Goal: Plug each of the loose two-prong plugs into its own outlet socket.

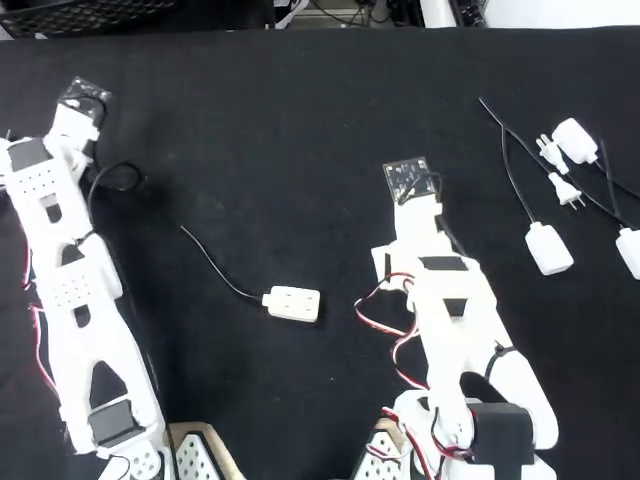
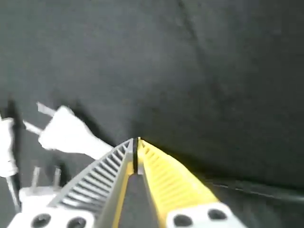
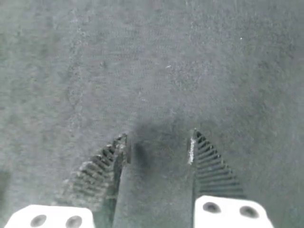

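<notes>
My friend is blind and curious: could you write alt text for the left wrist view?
The left gripper, one finger grey and one yellow, is shut over a black cloth. Beside it lie a white two-prong plug and, nearer the camera, a second plug.

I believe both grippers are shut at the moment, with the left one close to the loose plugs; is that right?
Not quite: only the left gripper is shut, its fingertips meeting, close to the loose plugs. The right gripper is open, with the black cloth showing between its fingers, as the right wrist view shows.
</notes>
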You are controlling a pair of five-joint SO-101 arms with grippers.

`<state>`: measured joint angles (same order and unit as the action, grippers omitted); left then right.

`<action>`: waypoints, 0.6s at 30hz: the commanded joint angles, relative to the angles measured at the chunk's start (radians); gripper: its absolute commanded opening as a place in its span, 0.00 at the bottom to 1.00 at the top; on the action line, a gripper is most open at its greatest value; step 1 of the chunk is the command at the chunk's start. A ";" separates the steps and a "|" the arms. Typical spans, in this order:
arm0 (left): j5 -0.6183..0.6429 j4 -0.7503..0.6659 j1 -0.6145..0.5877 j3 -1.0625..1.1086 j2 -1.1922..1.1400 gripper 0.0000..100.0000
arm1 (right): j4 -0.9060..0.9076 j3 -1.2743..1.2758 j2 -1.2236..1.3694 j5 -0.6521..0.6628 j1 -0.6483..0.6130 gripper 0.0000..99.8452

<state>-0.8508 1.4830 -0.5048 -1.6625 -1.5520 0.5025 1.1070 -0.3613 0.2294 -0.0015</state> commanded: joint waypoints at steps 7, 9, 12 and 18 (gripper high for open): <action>0.000 0.250 0.090 -0.001 0.100 0.03 | -0.014 -0.004 -0.027 0.003 -0.015 0.20; 0.000 0.256 0.084 -0.001 0.112 0.03 | -0.014 -0.004 -0.027 0.003 -0.015 0.20; 0.002 0.233 0.050 -0.001 0.140 0.03 | -0.014 -0.004 -0.027 0.003 -0.015 0.20; 0.109 0.075 -0.061 -0.001 0.233 0.03 | -0.014 -0.004 -0.027 0.003 -0.017 0.20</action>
<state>-0.8370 1.6548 -0.4910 -1.6441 -1.4001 0.5025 1.1070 -0.3613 0.2294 0.0000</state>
